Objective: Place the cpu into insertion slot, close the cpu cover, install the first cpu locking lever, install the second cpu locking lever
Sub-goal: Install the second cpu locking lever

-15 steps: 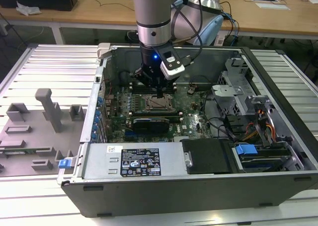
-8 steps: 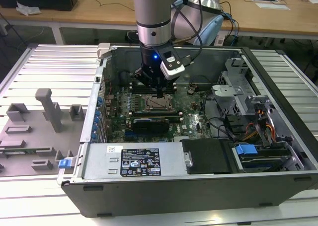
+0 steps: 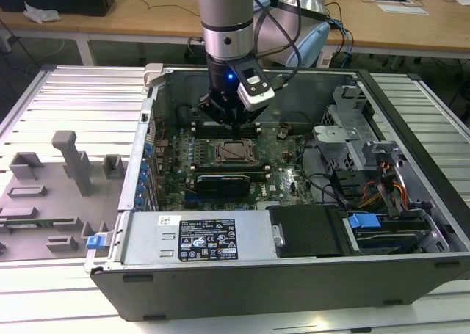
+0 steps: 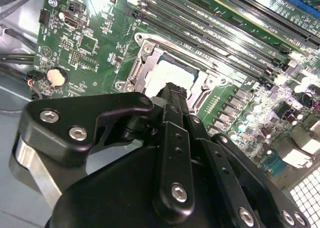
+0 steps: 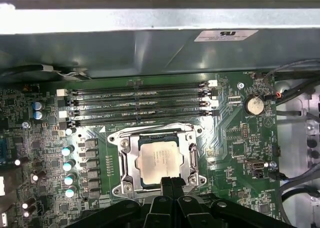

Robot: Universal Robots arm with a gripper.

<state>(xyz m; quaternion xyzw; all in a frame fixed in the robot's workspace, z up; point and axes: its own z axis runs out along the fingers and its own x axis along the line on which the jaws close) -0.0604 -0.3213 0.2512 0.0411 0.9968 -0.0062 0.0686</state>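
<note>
The cpu (image 5: 158, 159), a dull silver square, lies flat in the insertion slot (image 5: 156, 185) on the green board. The cpu cover (image 5: 128, 160), a silvery frame with a large window, lies down around it. My gripper (image 5: 170, 181) hangs just above the socket's edge, its black fingers pressed together and shut on nothing. In the second wrist view the gripper (image 4: 173, 89) stands over the cpu (image 4: 172, 72), hiding part of it. In the exterior view the gripper (image 3: 228, 120) hovers over the socket (image 3: 236, 152) inside the open computer case. I cannot tell how the locking levers stand.
Long black memory slots (image 5: 140, 107) run right beside the socket. A coin battery (image 5: 254, 104) and cables sit nearby. The case wall (image 3: 150, 121), power supply (image 3: 198, 238) and drive cage (image 3: 352, 139) ring the board. A grey fixture block (image 3: 51, 194) lies outside on the exterior view's left.
</note>
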